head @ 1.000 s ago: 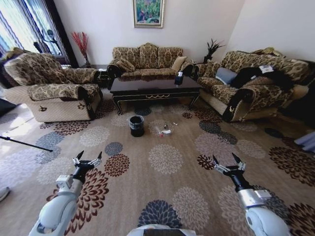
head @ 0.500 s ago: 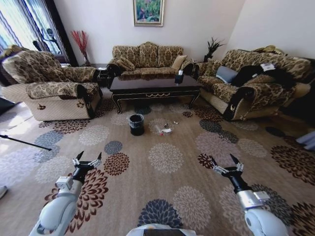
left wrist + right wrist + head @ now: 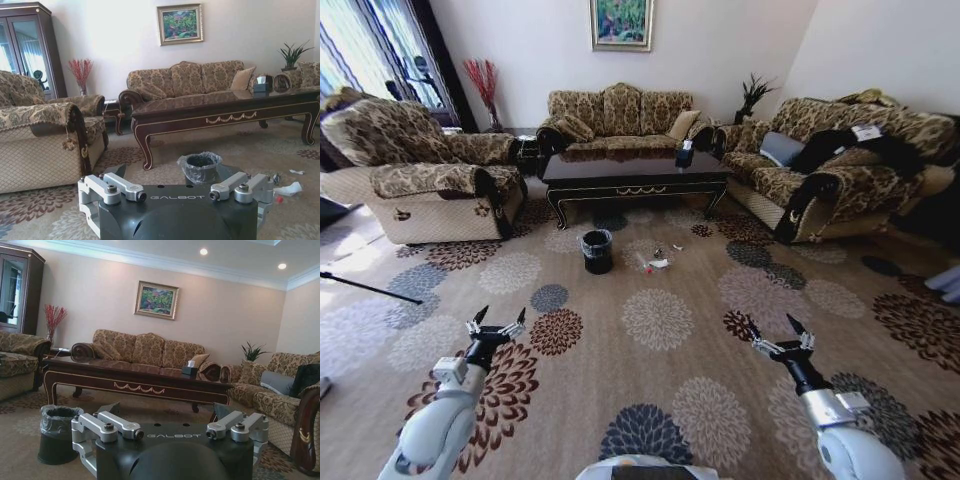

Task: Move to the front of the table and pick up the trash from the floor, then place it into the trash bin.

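Observation:
The dark glossy table (image 3: 635, 176) stands across the room before the middle sofa. On the flower-patterned floor (image 3: 660, 330) in front of it sits the black lined trash bin (image 3: 597, 251). The trash (image 3: 655, 263), a white wad and small scraps, lies just right of the bin. My left gripper (image 3: 497, 325) and right gripper (image 3: 770, 335) hover low and open, well short of them, holding nothing. The left wrist view has the bin (image 3: 200, 166), the white wad (image 3: 289, 189) and the table (image 3: 225, 107). The right wrist view has the bin (image 3: 56, 432) and the table (image 3: 135, 377).
An armchair (image 3: 430, 190) flanks the table on the left and a sofa (image 3: 830, 170) with dark clothes on it on the right. A dark tissue box (image 3: 684, 157) sits on the table. A thin dark rod (image 3: 370, 288) lies at the left edge. Open carpet runs from me to the bin.
The whole picture has shifted slightly, so the camera has moved a little. Both arms keep the same raised, open pose. Bin and trash lie as before.

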Tool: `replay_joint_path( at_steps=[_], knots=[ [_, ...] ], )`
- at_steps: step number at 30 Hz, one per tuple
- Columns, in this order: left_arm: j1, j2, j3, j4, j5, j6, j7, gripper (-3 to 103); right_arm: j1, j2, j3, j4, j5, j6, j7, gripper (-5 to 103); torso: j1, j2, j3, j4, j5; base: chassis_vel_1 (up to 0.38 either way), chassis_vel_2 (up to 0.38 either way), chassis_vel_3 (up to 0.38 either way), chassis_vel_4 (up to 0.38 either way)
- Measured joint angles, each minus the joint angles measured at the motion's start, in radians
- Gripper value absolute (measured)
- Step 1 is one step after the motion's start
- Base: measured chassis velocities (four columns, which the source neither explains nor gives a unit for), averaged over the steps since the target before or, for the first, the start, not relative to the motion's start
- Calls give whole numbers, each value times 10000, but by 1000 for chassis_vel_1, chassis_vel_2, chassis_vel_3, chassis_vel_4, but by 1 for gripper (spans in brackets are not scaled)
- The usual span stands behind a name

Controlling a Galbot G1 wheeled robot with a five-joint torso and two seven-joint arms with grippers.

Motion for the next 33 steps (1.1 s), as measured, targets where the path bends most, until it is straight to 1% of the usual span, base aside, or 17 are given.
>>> replay_joint_path(
  at_steps=[8, 10, 16, 33],
  knots=[
    [-8, -14, -16, 18, -38, 4, -20, 100, -61, 13, 15, 38, 2, 13, -70, 100, -150, -345, -195, 0, 0, 0, 0, 0, 0],
    [-6, -16, -16, 18, -39, 5, -20, 100, -68, 14, 21, 54, 2, 14, -76, 100, -164, -380, -216, 0, 0, 0, 0, 0, 0],
    [-3, -21, -22, 33, -38, 5, -20, 100, -71, 12, 40, 46, -3, 23, -123, 100, -284, -694, -411, 0, 0, 0, 0, 0, 0],
    [12, -58, -19, 39, 1, 30, -20, 100, -68, 44, 17, -106, -7, 79, -219, 100, -535, -1346, -812, 0, 0, 0, 0, 0, 0]
  ],
)
